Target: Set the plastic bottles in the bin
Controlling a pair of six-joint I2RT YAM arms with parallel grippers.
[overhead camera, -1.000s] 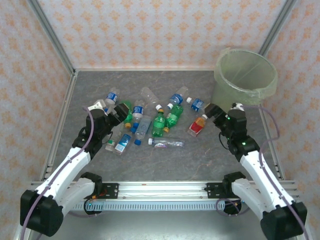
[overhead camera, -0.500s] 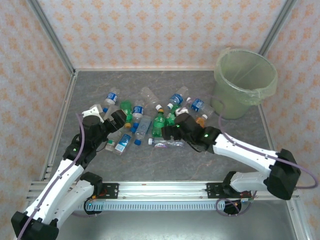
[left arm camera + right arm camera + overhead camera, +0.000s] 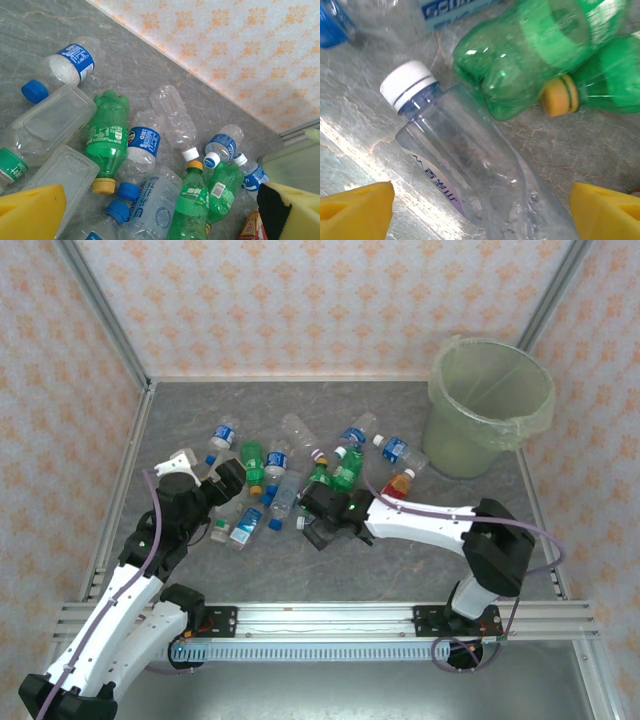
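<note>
A grey, marbled table (image 3: pixel 400 570) sits inside a booth of orange-flowered wallpaper walls (image 3: pixel 300 300) with bare metal posts (image 3: pixel 100 310) at the corners. The bin (image 3: pixel 455 445) stands upright in the far right corner, well apart from both arms. The plastic bottles (image 3: pixel 290 485) lie on their sides in a loose heap at the table's centre. The right gripper (image 3: pixel 322 530) reaches across to the near edge of that heap. In its wrist view its yellow fingertips (image 3: pixel 355 210) stand wide apart on either side of a clear white-capped bottle (image 3: pixel 470 165), which lies flat between them; whether the pads touch it cannot be told. Just beyond that bottle's shoulder a green bottle (image 3: pixel 530 50) presses close, and the yellow cap (image 3: pixel 560 92) of a second green one pokes in beside it. A red-orange bottle (image 3: pixel 397 487) lies between the heap and the bin. The left gripper (image 3: pixel 222 483) hovers at the heap's left side with its fingers spread and nothing between them. Ahead of it lie a squarish clear bottle (image 3: pixel 50 120), a yellow-capped green bottle (image 3: pixel 106 137) and a blue-labelled clear bottle (image 3: pixel 142 145), all packed together and touching.
</note>
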